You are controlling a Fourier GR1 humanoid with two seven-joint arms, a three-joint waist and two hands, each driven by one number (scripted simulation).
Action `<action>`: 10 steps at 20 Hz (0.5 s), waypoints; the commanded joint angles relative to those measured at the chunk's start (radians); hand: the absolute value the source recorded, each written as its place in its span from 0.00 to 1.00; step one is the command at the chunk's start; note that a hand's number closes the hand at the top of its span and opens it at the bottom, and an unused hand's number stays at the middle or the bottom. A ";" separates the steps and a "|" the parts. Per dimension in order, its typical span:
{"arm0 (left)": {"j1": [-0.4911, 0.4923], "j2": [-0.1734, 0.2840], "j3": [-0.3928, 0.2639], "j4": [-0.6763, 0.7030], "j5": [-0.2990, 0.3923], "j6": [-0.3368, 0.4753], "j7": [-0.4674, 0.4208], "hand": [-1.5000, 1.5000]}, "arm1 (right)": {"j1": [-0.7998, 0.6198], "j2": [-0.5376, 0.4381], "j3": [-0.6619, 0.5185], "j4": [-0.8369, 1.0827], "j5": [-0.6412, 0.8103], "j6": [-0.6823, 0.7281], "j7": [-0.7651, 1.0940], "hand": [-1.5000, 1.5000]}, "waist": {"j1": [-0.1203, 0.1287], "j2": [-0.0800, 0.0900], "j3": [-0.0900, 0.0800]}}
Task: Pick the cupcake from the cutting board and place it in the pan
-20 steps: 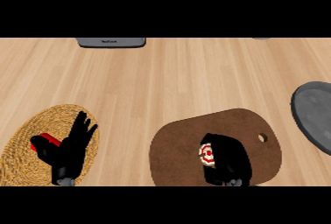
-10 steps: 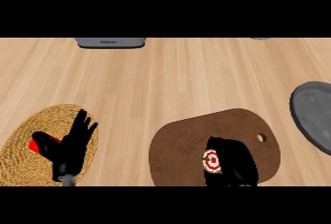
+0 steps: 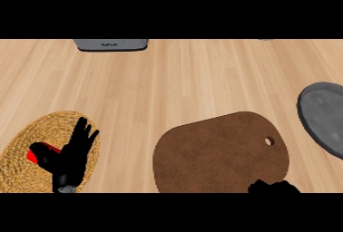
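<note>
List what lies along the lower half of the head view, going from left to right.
Woven mat with a red thing on it → left hand, fingers straight → brown cutting board → right hand at the lower edge → grey pan.

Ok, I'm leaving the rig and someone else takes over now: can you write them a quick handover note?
Left hand: open, fingers up, resting over the woven mat at the lower left, beside a red object.
Right hand: only its top shows at the lower edge, at the cutting board's near end; its grip cannot be told.
Cupcake: not visible anywhere; the visible part of the board is bare.
Pan: at the right edge, nothing visible in it.
Done: the cupcake appears to be off the board, probably with the right hand.
Left: confirm the hold, carry the cupcake to the pan and release it.
</note>
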 commanded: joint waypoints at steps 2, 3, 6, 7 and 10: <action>-0.015 -0.012 -0.003 0.034 -0.005 0.007 0.016 0.50 | 0.104 -0.095 -0.070 -0.213 0.062 -0.152 -0.056 1.00 | -0.016 0.002 -0.003; 0.030 -0.011 -0.012 -0.018 -0.010 0.022 0.031 0.50 | 0.130 -0.115 -0.116 -0.255 0.053 -0.187 -0.062 1.00 | -0.016 -0.002 -0.002; 0.046 0.029 0.026 -0.013 0.020 -0.020 0.025 0.50 | 0.146 -0.078 -0.230 -0.349 -0.001 -0.264 -0.032 1.00 | -0.016 -0.001 -0.002; -0.016 0.000 0.020 0.023 0.004 0.013 0.027 0.50 | 0.194 -0.081 -0.246 -0.388 -0.002 -0.296 -0.040 1.00 | -0.031 0.000 -0.002; 0.021 -0.002 0.026 0.050 0.009 -0.015 -0.022 0.50 | 0.302 -0.092 -0.354 -0.477 -0.123 -0.321 -0.062 1.00 | -0.019 0.003 -0.003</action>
